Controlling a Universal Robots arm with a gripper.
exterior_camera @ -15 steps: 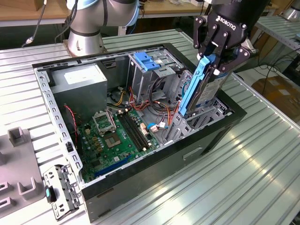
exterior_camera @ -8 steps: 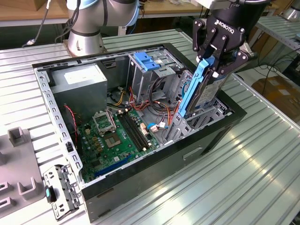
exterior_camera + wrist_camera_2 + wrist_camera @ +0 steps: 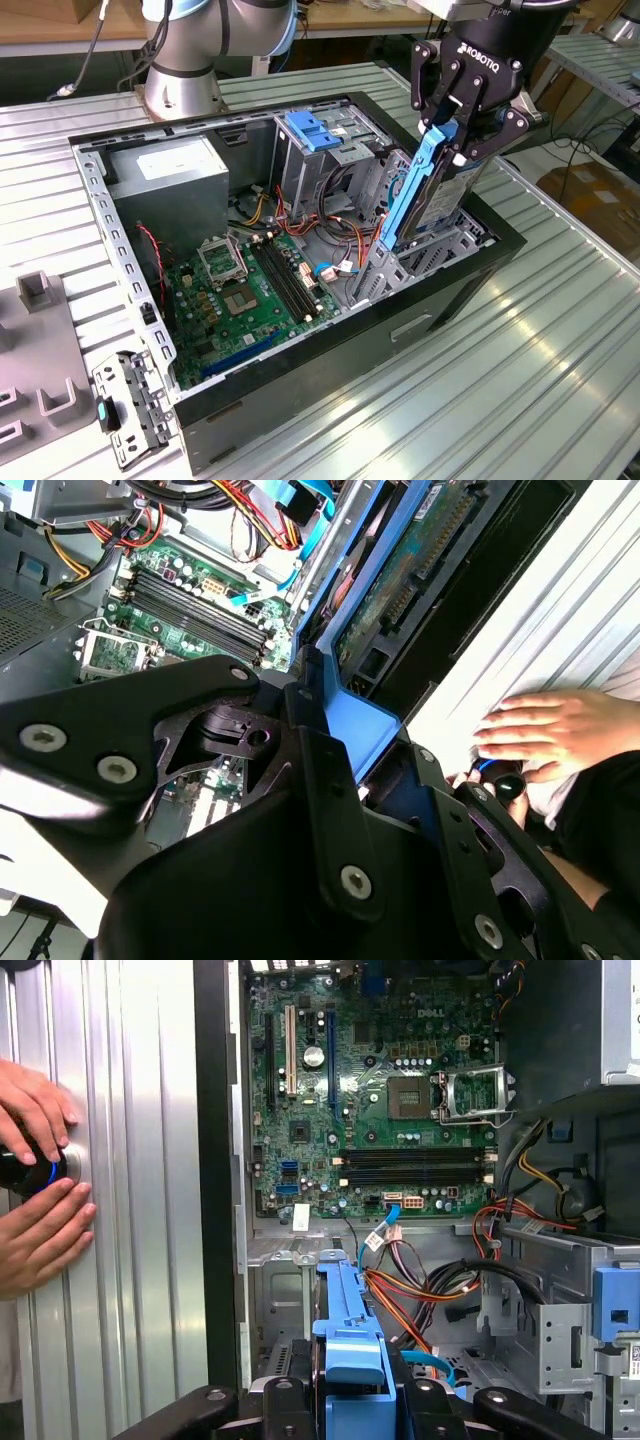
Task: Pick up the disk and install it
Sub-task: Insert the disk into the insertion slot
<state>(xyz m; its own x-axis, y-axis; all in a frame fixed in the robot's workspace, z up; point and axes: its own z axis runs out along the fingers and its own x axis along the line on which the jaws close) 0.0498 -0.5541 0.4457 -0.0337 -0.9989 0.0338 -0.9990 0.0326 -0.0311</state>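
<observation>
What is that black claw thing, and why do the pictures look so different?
It is a robot arm. The claw at its end is its tool, shut on the disk, a computer part in a blue frame, held on edge over an open computer case. One picture comes from a camera off the arm, showing the metal table. The other two come from cameras riding on the arm, looking into the case at the green circuit board. A person's hands are on the table beside the case.
</observation>
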